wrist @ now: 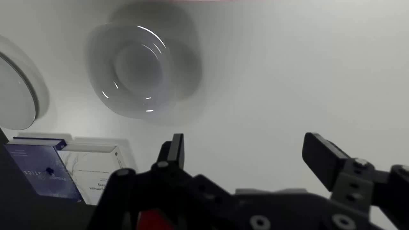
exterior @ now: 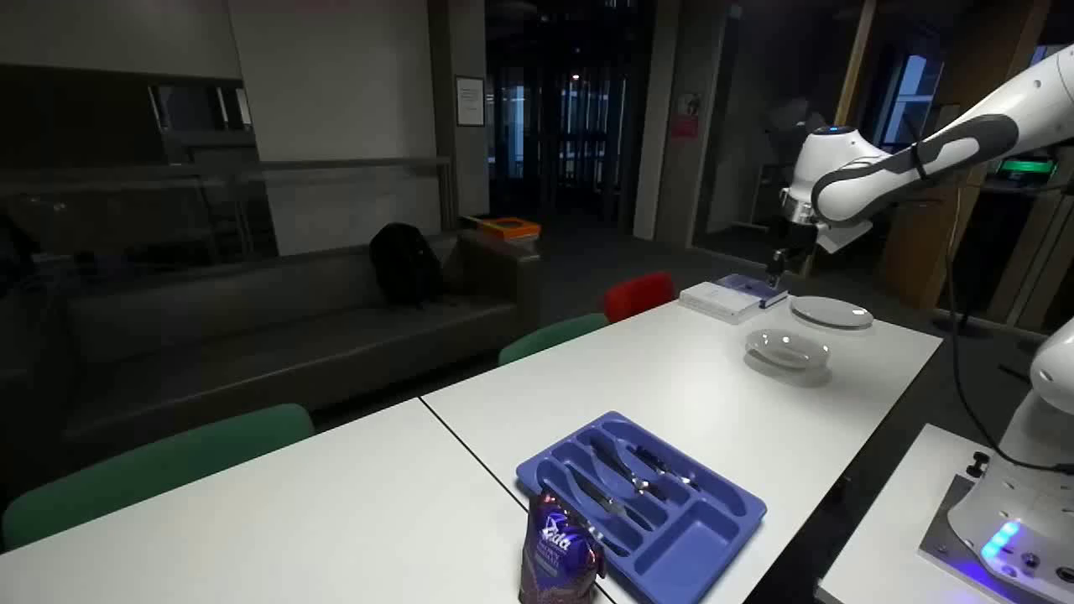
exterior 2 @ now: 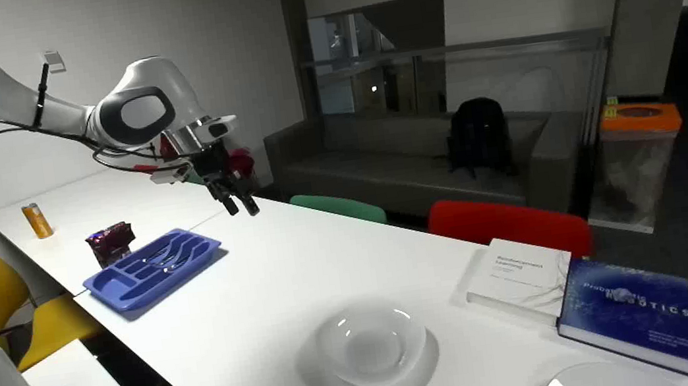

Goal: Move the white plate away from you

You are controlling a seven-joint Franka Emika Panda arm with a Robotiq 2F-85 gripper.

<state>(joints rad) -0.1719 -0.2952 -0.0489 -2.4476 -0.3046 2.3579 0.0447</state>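
The white plate [exterior: 787, 348] is a small round shallow dish with a raised, bowl-like rim. It stands upright on the white table in both exterior views [exterior 2: 372, 345]. In the wrist view it shows at the upper left [wrist: 137, 68], beyond the left finger. My gripper [wrist: 243, 140] is open with nothing between its fingers. It hangs above the table, apart from the white plate, in both exterior views [exterior: 774, 273] [exterior 2: 242, 209]. Nothing hides the white plate.
A flatter white plate [exterior: 831, 311] lies near the table end, beside a white book [exterior 2: 520, 276] and a blue book [exterior 2: 629, 315]. A blue cutlery tray [exterior: 696, 549] and a purple bag [exterior: 558, 554] stand along the table. An orange can [exterior 2: 37, 221] is farther off.
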